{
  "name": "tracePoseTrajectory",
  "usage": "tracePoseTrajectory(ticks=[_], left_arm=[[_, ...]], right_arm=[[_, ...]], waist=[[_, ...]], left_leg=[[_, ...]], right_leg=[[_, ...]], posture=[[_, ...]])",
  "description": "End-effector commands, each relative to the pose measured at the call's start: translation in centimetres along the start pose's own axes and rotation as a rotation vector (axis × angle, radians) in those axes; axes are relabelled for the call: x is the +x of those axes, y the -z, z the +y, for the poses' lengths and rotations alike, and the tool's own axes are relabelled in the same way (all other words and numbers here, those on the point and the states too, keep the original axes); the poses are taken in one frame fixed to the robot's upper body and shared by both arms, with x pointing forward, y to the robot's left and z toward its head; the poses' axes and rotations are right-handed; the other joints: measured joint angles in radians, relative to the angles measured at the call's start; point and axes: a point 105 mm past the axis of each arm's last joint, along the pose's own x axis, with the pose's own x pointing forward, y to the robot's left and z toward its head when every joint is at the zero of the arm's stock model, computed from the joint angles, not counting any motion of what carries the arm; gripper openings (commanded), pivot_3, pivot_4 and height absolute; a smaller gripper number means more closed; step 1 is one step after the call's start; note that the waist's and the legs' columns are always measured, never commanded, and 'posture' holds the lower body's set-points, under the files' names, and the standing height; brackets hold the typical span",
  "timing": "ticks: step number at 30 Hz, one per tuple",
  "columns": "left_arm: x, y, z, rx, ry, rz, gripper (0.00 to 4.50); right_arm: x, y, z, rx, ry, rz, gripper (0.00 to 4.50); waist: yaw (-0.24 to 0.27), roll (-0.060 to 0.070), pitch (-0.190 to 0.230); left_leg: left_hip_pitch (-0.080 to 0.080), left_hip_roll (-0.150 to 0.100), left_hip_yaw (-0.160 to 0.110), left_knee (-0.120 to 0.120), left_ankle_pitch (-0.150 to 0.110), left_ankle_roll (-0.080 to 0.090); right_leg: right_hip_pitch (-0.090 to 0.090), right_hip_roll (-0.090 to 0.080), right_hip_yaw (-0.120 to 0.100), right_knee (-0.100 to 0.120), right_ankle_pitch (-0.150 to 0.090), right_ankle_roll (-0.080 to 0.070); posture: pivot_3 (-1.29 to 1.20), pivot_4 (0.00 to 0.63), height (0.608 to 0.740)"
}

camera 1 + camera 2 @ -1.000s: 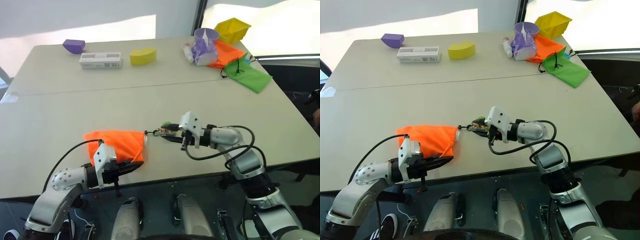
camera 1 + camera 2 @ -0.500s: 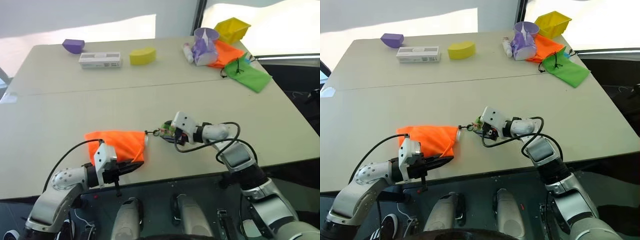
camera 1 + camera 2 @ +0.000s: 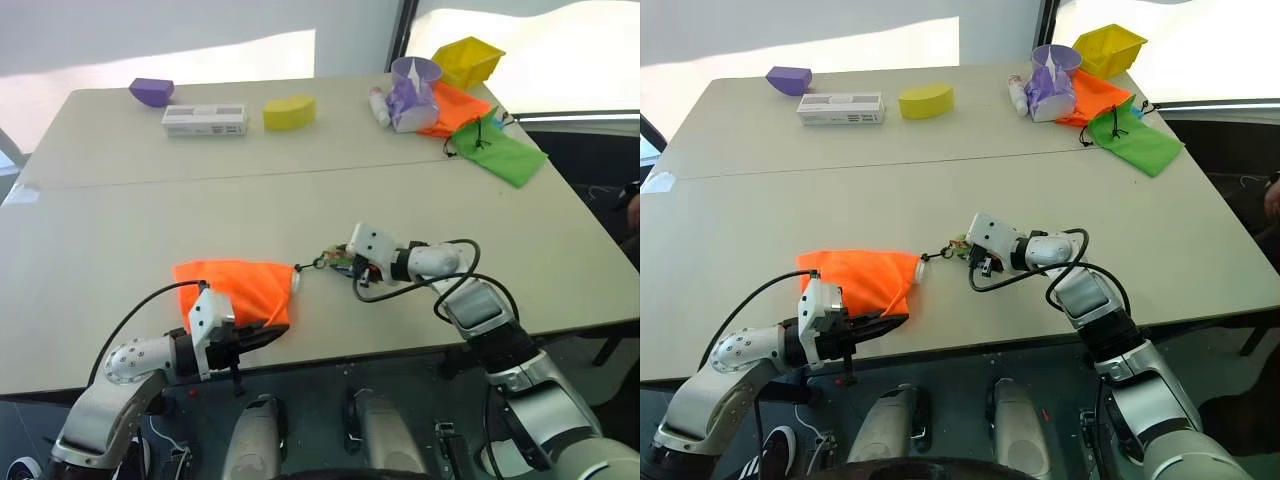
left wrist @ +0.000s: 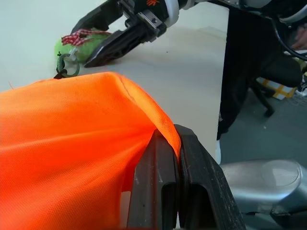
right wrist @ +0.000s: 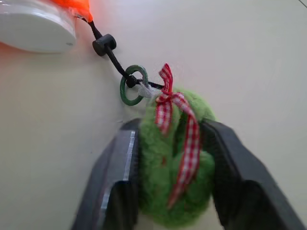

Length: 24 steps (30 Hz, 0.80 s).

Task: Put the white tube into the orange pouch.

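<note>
Right now the orange pouch point(image 3: 236, 290) lies flat near the front edge of the tabletop point(image 3: 150, 220), with the white tube's cap point(image 5: 36, 31) poking out of its mouth. The left gripper point(image 4: 173, 179) is clamped on the pouch's fabric at the near corner. The right gripper point(image 5: 175, 179) has its fingers squeezed around the green pom point(image 5: 175, 158) on the dark cord point(image 5: 112, 57).

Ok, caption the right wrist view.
Right gripper pinching the orange pouch's green pom, white tube cap poking out.

Purple block point(image 3: 151, 92), white box point(image 3: 204, 120), yellow wedge point(image 3: 290, 112), green pouch point(image 3: 494, 150), yellow bin point(image 3: 466, 61)
</note>
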Motion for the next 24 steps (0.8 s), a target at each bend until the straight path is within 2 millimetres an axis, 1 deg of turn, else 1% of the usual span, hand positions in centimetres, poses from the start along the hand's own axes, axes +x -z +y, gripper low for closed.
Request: tracePoseTrajectory(ticks=[1,3,5,8,10,12,13,15,18,21,24], left_arm=[[0.2,-0.8,-0.6,0.027,0.019,-0.031,0.0],[0.3,-0.9,-0.6,0.027,0.019,-0.032,0.0],[0.3,-0.9,-0.5,0.029,0.018,-0.033,0.0],[0.3,-1.2,-0.3,0.041,0.011,-0.045,0.0],[0.4,-1.6,0.0,0.047,0.0,-0.064,0.0],[0.5,-1.8,0.2,0.054,-0.011,-0.075,0.0],[0.6,-1.8,0.3,0.053,-0.024,-0.08,0.0],[1.0,-1.5,0.2,0.057,-0.036,-0.084,0.0],[1.4,-1.5,-0.2,0.064,-0.029,-0.097,0.0],[1.5,-1.8,0.3,0.081,-0.042,-0.103,0.0],[1.1,-2.4,1.3,0.078,-0.079,-0.129,0.0]], right_arm=[[-0.5,1.0,0.2,0.005,-0.02,0.041,0.12],[-0.6,0.9,-0.2,-0.011,-0.003,0.035,0.04],[-0.8,0.0,-1.2,-0.005,0.041,0.0,0.04],[-1.4,-2.2,-3.1,0.031,0.14,-0.109,0.04],[-2.5,-4.2,-5.3,0.086,0.259,-0.229,0.04],[-3.6,-5.9,-6.4,0.146,0.306,-0.332,0.04],[-4.2,-6.8,-6.5,0.184,0.3,-0.384,0.04],[-5.4,-8.6,-6.1,0.252,0.241,-0.485,0.04],[-6.4,-10.2,-5.1,0.307,0.154,-0.559,0.04],[-7.0,-11.1,-4.3,0.352,0.092,-0.592,0.04],[-7.7,-12.0,-4.7,0.416,0.083,-0.646,0.04]], waist=[[0.0,0.0,0.0],[0.0,0.0,0.0],[0.0,0.0,0.0],[0.0,0.0,0.0],[-0.001,0.0,0.0],[-0.001,0.0,0.0],[-0.001,0.0,0.0],[0.0,0.0,0.0],[-0.001,0.0,0.0],[-0.001,0.0,0.0],[-0.001,0.0,0.0]], left_leg=[[0.0,0.0,0.0,0.0,0.0,0.0],[0.0,0.0,0.0,0.0,0.0,0.0],[0.0,0.0,0.0,0.0,0.0,0.0],[0.0,0.0,0.0,0.0,0.0,0.0],[0.0,0.0,0.0,0.0,0.0,0.0],[0.0,0.0,0.0,0.0,0.0,0.0],[0.0,0.0,0.0,0.0,0.0,0.0],[0.0,0.0,0.0,0.0,0.0,0.0],[0.0,0.0,0.0,0.0,0.0,0.0],[0.0,0.0,0.0,0.0,0.0,0.0],[0.0,0.0,-0.001,0.0,0.0,0.0]], right_leg=[[0.0,0.0,0.0,0.0,0.0,0.0],[0.0,0.0,0.0,0.0,0.0,0.0],[0.0,0.0,0.0,0.0,0.0,0.0],[0.0,0.0,0.0,0.0,0.0,0.0],[0.0,0.0,0.0,0.0,0.0,0.0],[-0.001,0.0,0.0,0.001,0.0,0.0],[-0.001,0.0,0.0,0.001,0.0,0.0],[-0.001,0.001,0.0,0.002,0.0,0.0],[0.0,0.001,0.0,0.002,0.0,0.001],[-0.001,0.001,0.0,0.002,0.0,0.001],[-0.001,0.001,0.0,0.002,0.0,0.0]], posture=[[0.0,0.15,0.74],[0.0,0.15,0.74],[0.0,0.15,0.74],[0.0,0.15,0.74],[0.0,0.15,0.74],[0.0,0.15,0.74],[0.0,0.15,0.74],[0.0,0.15,0.74],[0.0,0.15,0.74],[0.0,0.15,0.74],[0.0,0.15,0.74]])
